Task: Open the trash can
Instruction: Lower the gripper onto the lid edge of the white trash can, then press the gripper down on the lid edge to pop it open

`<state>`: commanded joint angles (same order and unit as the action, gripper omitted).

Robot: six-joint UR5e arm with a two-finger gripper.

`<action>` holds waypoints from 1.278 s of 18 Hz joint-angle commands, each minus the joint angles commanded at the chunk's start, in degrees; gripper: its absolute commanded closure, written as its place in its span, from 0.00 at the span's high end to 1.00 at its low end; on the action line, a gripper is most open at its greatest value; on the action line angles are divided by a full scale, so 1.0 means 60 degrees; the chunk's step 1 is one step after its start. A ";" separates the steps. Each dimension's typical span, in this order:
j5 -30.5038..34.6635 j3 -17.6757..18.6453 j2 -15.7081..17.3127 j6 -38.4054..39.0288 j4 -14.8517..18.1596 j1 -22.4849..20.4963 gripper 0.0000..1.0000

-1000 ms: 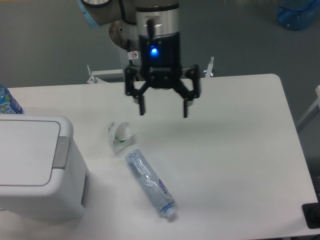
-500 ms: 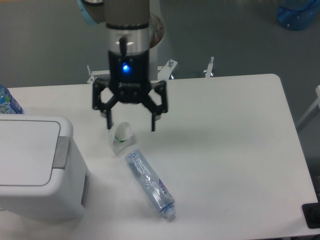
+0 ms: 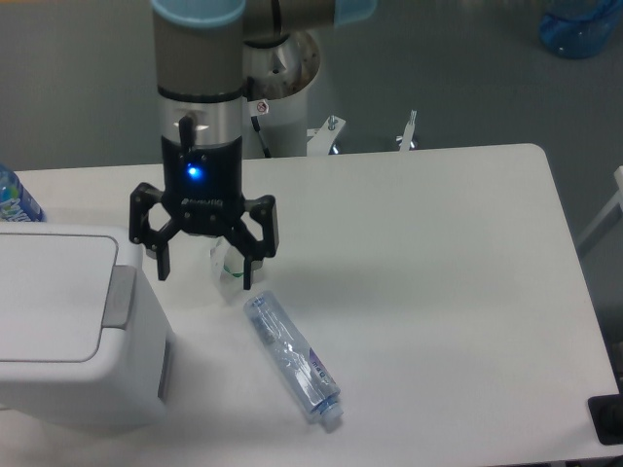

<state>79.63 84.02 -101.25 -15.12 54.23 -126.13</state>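
The trash can [image 3: 68, 331] is a large white boxy bin at the left edge of the table, its flat lid down and a grey push tab [image 3: 119, 297] on its right side. My gripper [image 3: 206, 274] hangs open just right of the bin's upper right corner, fingers pointing down with nothing between them. The left fingertip [image 3: 163, 268] is just right of the tab's far end; whether it touches the bin I cannot tell.
A clear plastic bottle [image 3: 291, 358] lies on the table right of the bin. A small crumpled white and green wrapper [image 3: 232, 270] sits partly behind my gripper. A blue bottle [image 3: 15, 197] stands behind the bin at far left.
My gripper has travelled left and downward across the table, from above the middle toward the trash can's tab. It stayed open. Nothing else moved.
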 joint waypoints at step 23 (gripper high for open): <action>0.0000 0.0147 -0.0205 0.1231 0.0000 0.0455 1.00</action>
<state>79.63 84.90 -102.48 -7.73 54.23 -123.40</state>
